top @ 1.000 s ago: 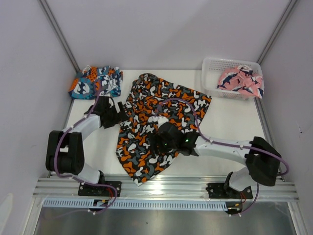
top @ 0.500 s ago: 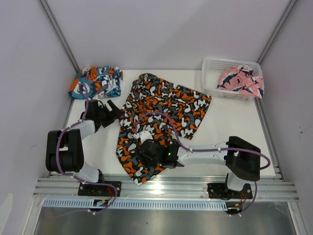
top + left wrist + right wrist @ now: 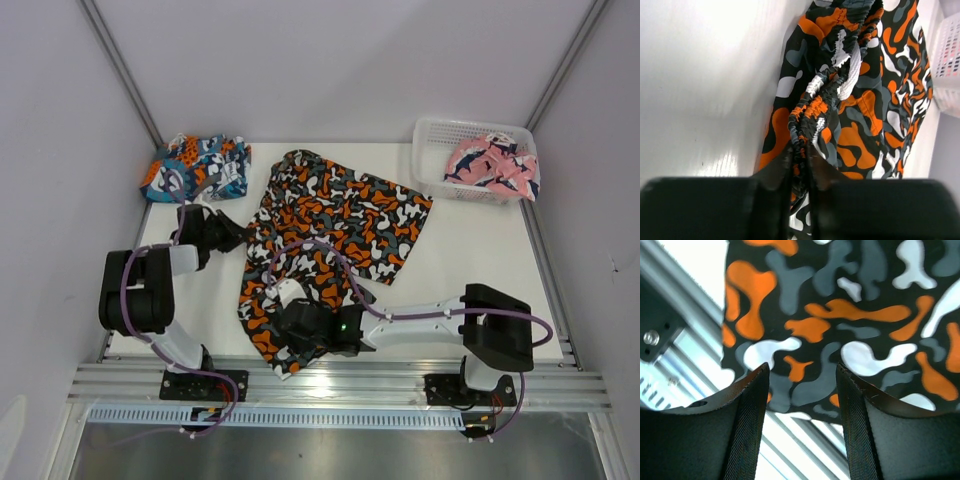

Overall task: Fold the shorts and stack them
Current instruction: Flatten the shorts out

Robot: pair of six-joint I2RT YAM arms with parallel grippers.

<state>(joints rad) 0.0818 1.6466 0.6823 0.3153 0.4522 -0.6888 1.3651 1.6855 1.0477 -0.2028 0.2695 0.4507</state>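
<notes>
Camouflage shorts (image 3: pixel 335 225) lay spread mid-table. At nine o'clock the left gripper (image 3: pixel 800 155) had just clenched onto their elastic waistband, while the right gripper (image 3: pixel 802 372), jaws apart, had slid to the six o'clock hem, so a fold looked ready to start. No writing could be read.

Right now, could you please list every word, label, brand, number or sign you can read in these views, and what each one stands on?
None can be read.
The camouflage shorts, patchwork shorts and pink shorts carry only prints, no letters.
The white mesh basket shows no lettering.
A white patch at the wrist of the right arm: too small to read, if it bears text at all.
</notes>
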